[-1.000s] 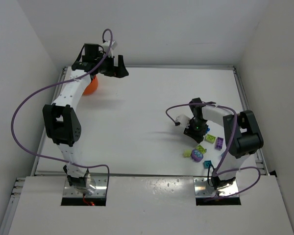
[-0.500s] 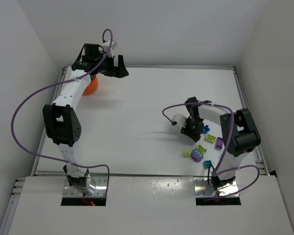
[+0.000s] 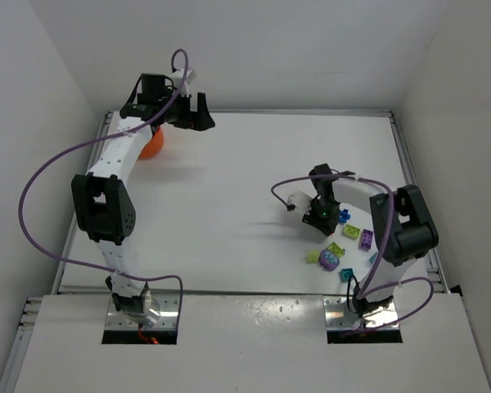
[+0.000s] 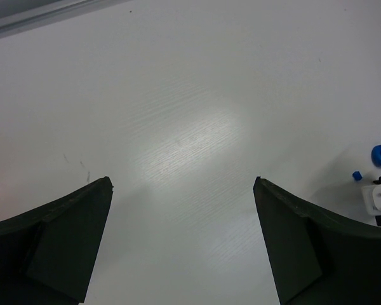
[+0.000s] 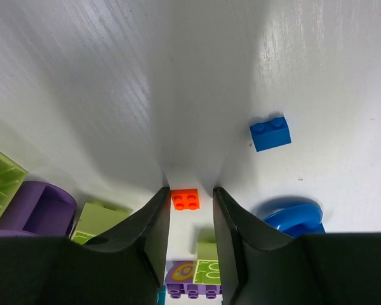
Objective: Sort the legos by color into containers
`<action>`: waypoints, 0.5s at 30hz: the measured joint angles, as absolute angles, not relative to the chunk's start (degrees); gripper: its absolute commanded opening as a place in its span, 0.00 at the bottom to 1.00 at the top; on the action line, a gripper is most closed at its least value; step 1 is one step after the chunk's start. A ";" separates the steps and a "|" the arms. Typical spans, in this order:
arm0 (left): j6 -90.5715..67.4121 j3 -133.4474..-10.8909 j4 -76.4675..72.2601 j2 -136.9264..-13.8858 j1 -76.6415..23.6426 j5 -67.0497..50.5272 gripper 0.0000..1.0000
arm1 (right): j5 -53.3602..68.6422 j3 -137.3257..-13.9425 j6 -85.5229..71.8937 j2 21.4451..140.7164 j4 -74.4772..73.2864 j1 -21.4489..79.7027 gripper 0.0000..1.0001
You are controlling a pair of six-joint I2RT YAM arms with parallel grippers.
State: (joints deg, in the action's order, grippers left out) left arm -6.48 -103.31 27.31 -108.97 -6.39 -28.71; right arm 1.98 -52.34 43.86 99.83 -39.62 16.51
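Right gripper (image 5: 190, 190) is seen pointed straight down at the table (image 3: 229, 188), over on the near right, with its jaws pulled in narrow around a tiny orange brick (image 5: 185, 199). Not clamped, tbh: one finger looks to be touching the brick, while a sliver of white table can be made out between the brick and the other finger. So the brick is sat on the table between the fingertips, not lifted.

It's pretty crowded round there. A blue brick (image 5: 270, 133) is found near the gripper, and a rounded blue piece (image 5: 292, 216) is tucked right up against the outside of one finger. On the other side, a purple piece (image 5: 35, 206) and a couple of lime green bricks (image 5: 95, 219) are packed in close to the other finger. A purple-and-lime piece (image 5: 193, 279) is seen just beside the orange one, in line with the gap.

Left gripper (image 4: 183, 184) is held wide open over the white tabletop, up at the far left. The orange bowl (image 3: 153, 145) is spotted at the far left too, partly hidden behind the left arm and well apart from the legos.
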 measured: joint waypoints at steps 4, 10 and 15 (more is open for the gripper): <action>-6.50 -102.78 27.51 -108.97 -6.39 -28.71 1.00 | 2.37 -52.05 44.01 99.55 -39.38 16.25 0.36; -6.48 -102.78 27.46 -108.97 -6.39 -28.73 1.00 | 2.55 -52.01 44.16 99.55 -39.53 16.25 0.38; -6.50 -102.76 27.44 -108.97 -6.39 -28.75 1.00 | 2.31 -52.34 44.21 99.98 -40.32 16.25 0.40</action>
